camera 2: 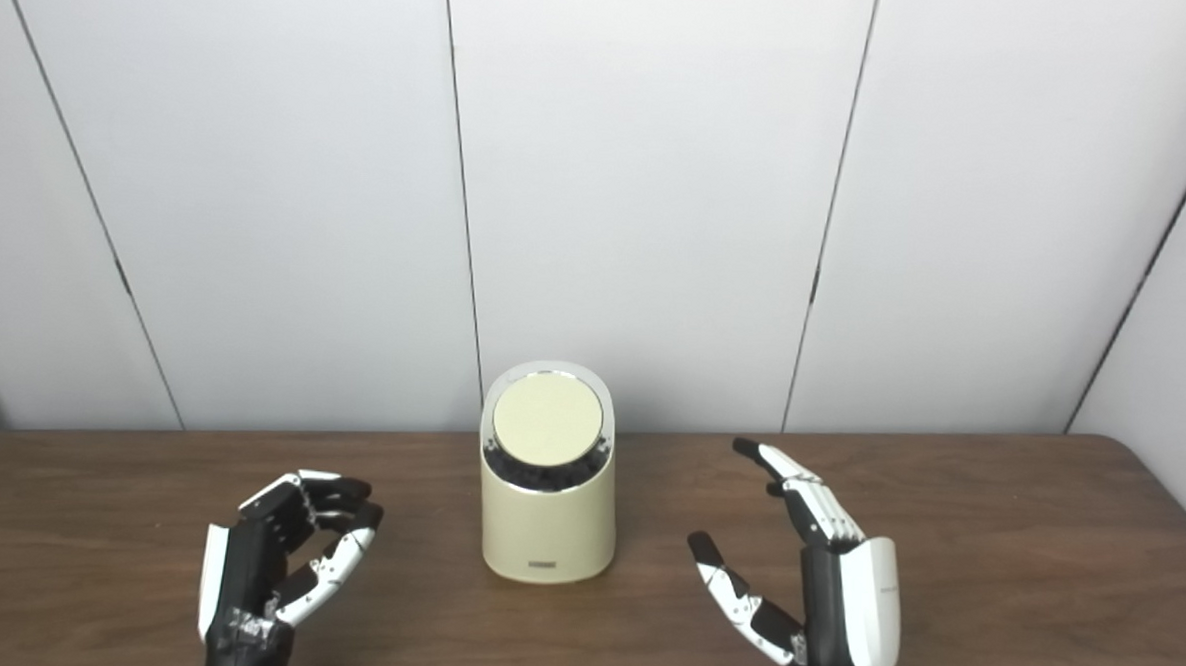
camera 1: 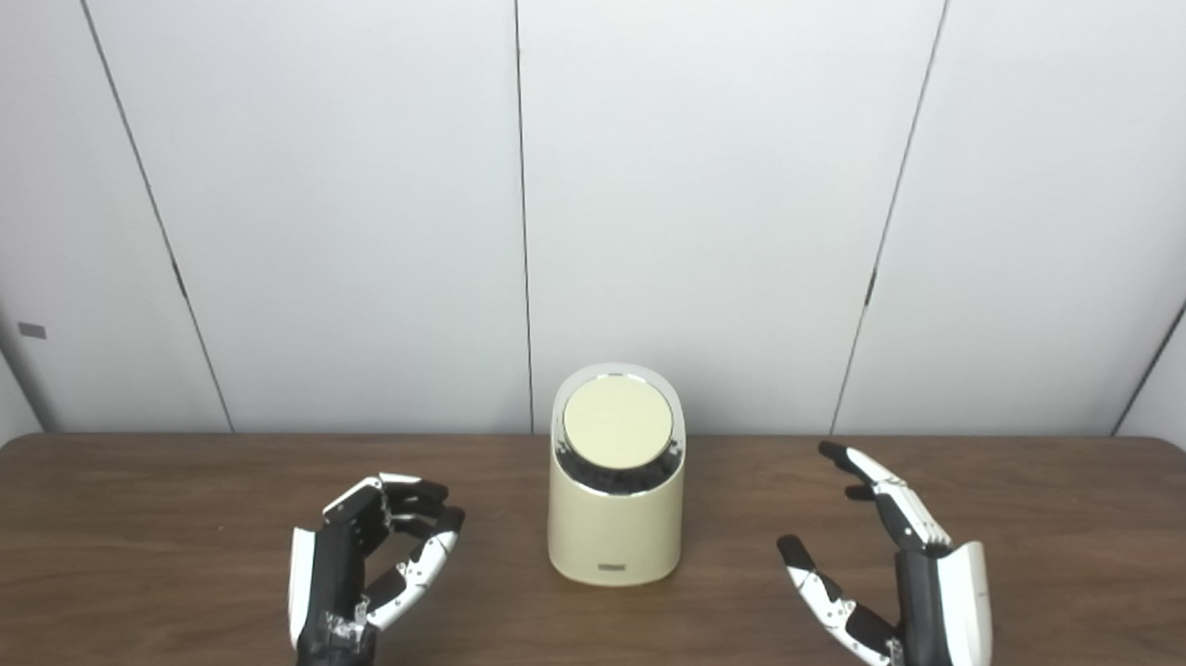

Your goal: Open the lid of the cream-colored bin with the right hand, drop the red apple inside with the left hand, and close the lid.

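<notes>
The cream-colored bin (camera 1: 615, 519) stands upright on the brown table (camera 1: 145, 514), at its middle near the back edge. Its round lid (camera 1: 617, 424) lies shut and tilts toward me. No red apple shows in either view. My left hand (camera 1: 373, 554) is to the left of the bin, a hand's width away. Its fingers are curled in against the thumb and hold nothing. My right hand (camera 1: 903, 567) is to the right of the bin, fingers and thumb spread wide, and it is empty. Neither hand touches the bin.
White wall panels (camera 1: 699, 198) stand right behind the table's back edge. The bare wooden top stretches to both sides of the hands and in front of the bin.
</notes>
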Controlling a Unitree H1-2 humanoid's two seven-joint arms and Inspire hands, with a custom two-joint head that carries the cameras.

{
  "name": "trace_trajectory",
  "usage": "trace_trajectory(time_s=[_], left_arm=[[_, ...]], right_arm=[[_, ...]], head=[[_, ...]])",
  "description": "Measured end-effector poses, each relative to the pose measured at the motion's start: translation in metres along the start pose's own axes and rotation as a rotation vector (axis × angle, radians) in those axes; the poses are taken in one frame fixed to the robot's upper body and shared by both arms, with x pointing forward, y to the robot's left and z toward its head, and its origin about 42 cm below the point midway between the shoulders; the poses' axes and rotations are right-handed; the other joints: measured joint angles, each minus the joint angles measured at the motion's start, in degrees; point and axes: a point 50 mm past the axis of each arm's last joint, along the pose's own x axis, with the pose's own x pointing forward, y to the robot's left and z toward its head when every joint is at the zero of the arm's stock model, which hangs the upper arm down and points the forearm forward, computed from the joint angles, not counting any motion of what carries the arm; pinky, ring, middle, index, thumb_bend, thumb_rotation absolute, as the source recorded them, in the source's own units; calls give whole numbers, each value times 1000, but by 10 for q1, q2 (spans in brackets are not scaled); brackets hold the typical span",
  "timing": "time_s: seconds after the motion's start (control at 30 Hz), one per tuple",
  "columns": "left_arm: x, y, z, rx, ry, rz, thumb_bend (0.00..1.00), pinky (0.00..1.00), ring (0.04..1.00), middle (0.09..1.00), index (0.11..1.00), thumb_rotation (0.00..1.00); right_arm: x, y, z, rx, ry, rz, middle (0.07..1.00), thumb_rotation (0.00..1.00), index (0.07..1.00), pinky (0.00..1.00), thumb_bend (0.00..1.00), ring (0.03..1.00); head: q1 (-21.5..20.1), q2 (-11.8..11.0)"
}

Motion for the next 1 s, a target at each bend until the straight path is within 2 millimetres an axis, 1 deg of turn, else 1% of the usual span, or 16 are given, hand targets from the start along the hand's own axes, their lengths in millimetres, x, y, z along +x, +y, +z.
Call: trace_trajectory(time_s=[0.03, 0.1, 0.17, 0.2, 0.23, 0.33, 0.4, 0.5, 0.67, 0.8, 0.93, 1.0], left_arm=[[-1, 1, 0, 1, -1, 0, 478, 492, 567, 584, 494, 67], [-2, 3, 0, 3, -2, -3, 478, 499, 570, 585, 494, 67], [-5, 7, -2, 3, 6, -4, 478, 501, 571, 585, 494, 67], [-6, 8, -2, 4, 10, -5, 479, 501, 570, 585, 494, 67], [-7, 10, -3, 5, 12, -4, 479, 500, 569, 586, 494, 67], [-7, 12, -3, 9, 13, -2, 479, 505, 573, 589, 494, 69], [-7, 12, -3, 9, 13, -4, 479, 504, 572, 587, 494, 69], [-7, 12, -3, 12, 13, -5, 480, 498, 568, 583, 493, 69], [-7, 12, -4, 14, 13, -3, 479, 495, 565, 581, 493, 68], [-7, 13, -4, 17, 12, -4, 480, 496, 564, 581, 493, 69], [-7, 13, -4, 17, 12, -4, 479, 499, 566, 582, 493, 70], [-7, 13, -4, 18, 12, -4, 480, 495, 565, 581, 493, 70]], right_arm=[[0, 1, -1, 14, -4, -2, 736, 140, 722, 598, 292, 708], [-3, 2, -3, 44, 5, -12, 737, 139, 720, 603, 301, 711], [-2, 1, -6, 70, 27, -35, 737, 170, 715, 610, 313, 713], [-2, 1, -7, 83, 37, -44, 734, 219, 710, 612, 318, 713], [-2, 1, -8, 91, 42, -50, 733, 245, 707, 614, 322, 712], [-2, 2, -9, 107, 51, -60, 734, 286, 709, 617, 328, 712], [-2, 2, -10, 112, 54, -64, 736, 239, 713, 621, 319, 715], [-1, 3, -11, 113, 56, -66, 733, 205, 711, 608, 308, 706], [-1, 4, -13, 113, 58, -76, 728, 227, 706, 600, 314, 700], [0, 5, -13, 119, 57, -73, 729, 307, 703, 602, 312, 699], [0, 4, -14, 122, 63, -74, 732, 333, 707, 609, 311, 704], [0, 4, -14, 122, 65, -64, 732, 315, 707, 609, 310, 705]], head=[[-1, 1], [-1, 1], [-2, 2], [-2, 3], [-2, 3], [-4, 5], [-6, 5], [-6, 5], [-6, 4], [-8, 5], [-9, 7], [-9, 7]])
